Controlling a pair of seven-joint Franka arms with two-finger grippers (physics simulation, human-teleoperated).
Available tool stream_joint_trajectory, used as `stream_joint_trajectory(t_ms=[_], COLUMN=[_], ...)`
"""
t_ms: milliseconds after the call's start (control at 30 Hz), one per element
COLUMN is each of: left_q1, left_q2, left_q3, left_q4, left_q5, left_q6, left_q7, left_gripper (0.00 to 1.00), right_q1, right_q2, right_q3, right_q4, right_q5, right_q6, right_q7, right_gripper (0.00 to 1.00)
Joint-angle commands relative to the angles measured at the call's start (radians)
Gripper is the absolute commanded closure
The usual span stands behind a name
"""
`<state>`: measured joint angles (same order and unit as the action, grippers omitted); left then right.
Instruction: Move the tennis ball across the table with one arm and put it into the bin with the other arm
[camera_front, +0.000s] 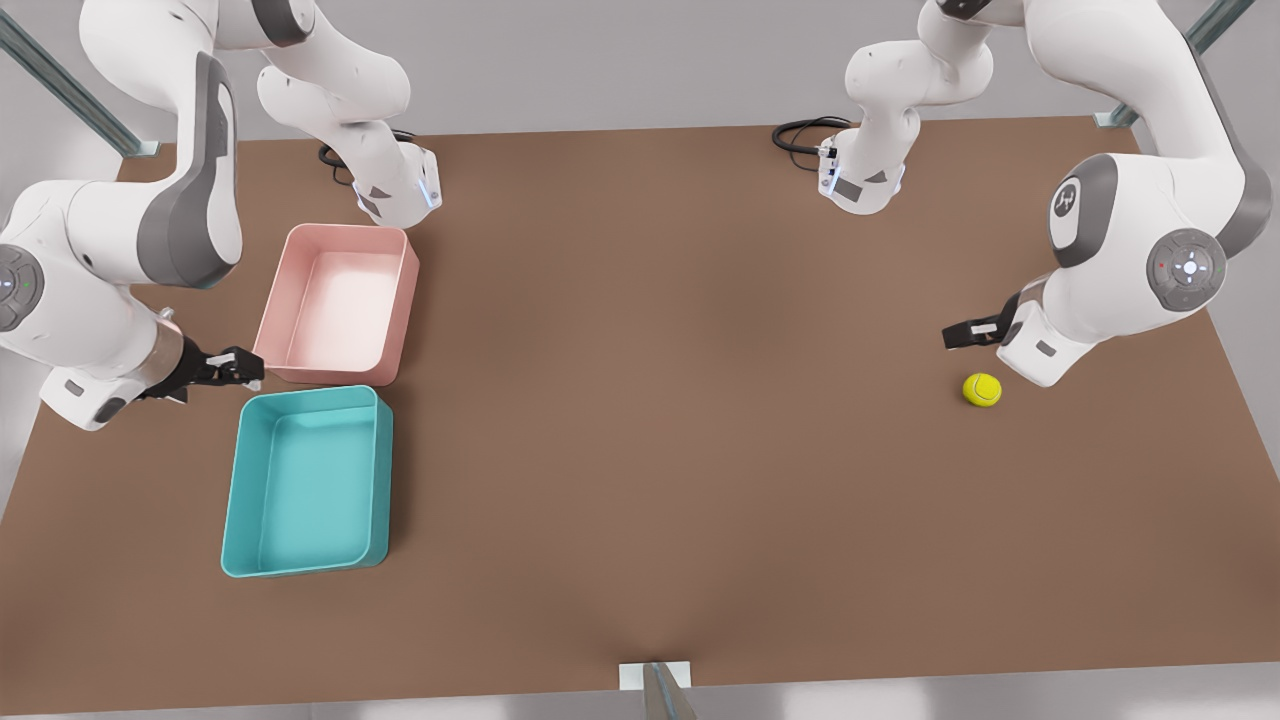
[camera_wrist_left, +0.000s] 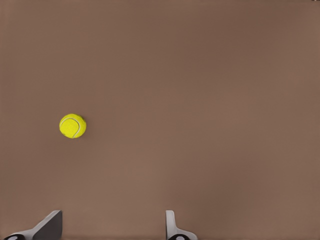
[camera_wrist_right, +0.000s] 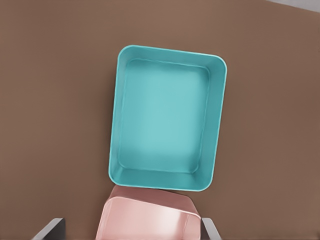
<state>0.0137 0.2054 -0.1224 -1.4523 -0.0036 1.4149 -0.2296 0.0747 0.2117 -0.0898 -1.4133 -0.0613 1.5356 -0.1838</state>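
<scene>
One tennis ball, two bins

A broad brown table with a matte, even surface spans the scene under soft, diffuse light. Behind its far edge rises a plain pale grey wall. Slanted metal struts stand at the far corners, and another strut meets the near edge on a white bracket.
</scene>
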Motion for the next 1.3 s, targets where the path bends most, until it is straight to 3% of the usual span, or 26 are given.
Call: stream_joint_trajectory(t_ms=[0, 33, 67, 100, 133, 267, 400, 467, 833, 1267], left_q1=[-0.001, -0.001, 0.006, 0.009, 0.015, 0.075, 0.155, 0.173, 0.203, 0.190], left_q2=[-0.001, -0.001, 0.000, -0.001, -0.001, 0.026, 0.140, 0.203, 0.252, 0.292], left_q3=[0.000, 0.000, 0.012, 0.098, 0.173, 0.236, 0.237, 0.237, 0.262, 0.274], left_q4=[-0.002, -0.002, -0.037, -0.141, -0.226, -0.405, -0.461, -0.467, -0.557, -0.592], left_q5=[0.000, 0.000, 0.000, 0.004, 0.004, 0.096, 0.001, -0.006, 0.168, 0.172], left_q6=[0.003, 0.003, 0.016, 0.116, 0.216, 0.588, 0.682, 0.700, 0.887, 0.895], left_q7=[-0.054, -0.054, -0.004, 0.277, 0.557, 1.648, 2.444, 2.642, 2.268, 1.995], left_gripper=[0.00, 0.00, 0.26, 0.67, 0.79, 0.79, 0.79, 0.79, 0.79, 0.79], right_q1=[0.002, 0.001, -0.001, 0.001, 0.001, -0.001, -0.001, -0.001, -0.001, 0.001], right_q2=[0.000, 0.000, -0.002, 0.000, 0.002, 0.003, 0.005, 0.006, 0.003, 0.008], right_q3=[-0.001, -0.001, -0.002, -0.001, -0.001, -0.002, -0.001, -0.001, 0.001, 0.002], right_q4=[-0.001, -0.001, -0.003, -0.003, -0.004, -0.004, -0.018, -0.018, -0.018, -0.018], right_q5=[0.000, -0.002, -0.003, -0.005, -0.003, -0.005, -0.029, -0.028, -0.019, -0.017], right_q6=[-0.002, -0.003, -0.006, -0.006, -0.025, -0.058, -0.072, -0.072, -0.068, -0.071], right_q7=[0.030, 0.029, 0.027, 0.029, 0.030, 0.027, 0.023, 0.023, 0.020, 0.009], right_gripper=[0.00, 0.00, 0.00, 0.00, 0.00, 0.00, 0.00, 0.00, 0.00, 0.00])
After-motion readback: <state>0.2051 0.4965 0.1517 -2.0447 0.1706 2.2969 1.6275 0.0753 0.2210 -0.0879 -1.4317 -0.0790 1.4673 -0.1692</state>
